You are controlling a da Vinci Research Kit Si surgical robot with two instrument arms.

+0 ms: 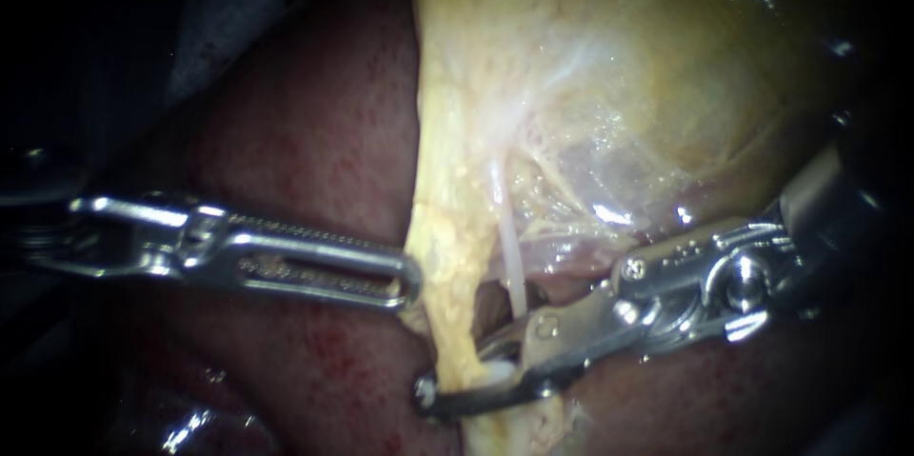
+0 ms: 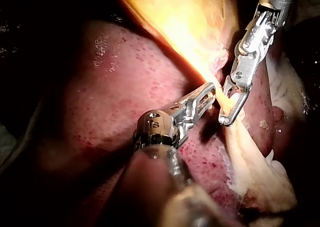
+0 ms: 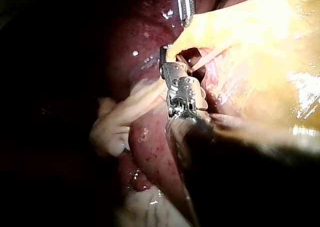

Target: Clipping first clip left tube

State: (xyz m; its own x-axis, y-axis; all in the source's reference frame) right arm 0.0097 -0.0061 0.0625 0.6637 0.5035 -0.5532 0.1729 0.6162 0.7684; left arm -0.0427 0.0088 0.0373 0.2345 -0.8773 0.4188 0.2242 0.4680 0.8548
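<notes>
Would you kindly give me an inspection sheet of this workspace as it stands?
Surface: liver, dark red, beneath everything.
Job's things: left tube, pale yellow, running down from the gallbladder; a thinner white tube beside it.
Clutter: nothing seen.
Jaws: left instrument shut on the gallbladder's edge; right instrument open, astride the left tube.
Cables: nothing seen.
Surroundings: dark, nothing seen.
</notes>
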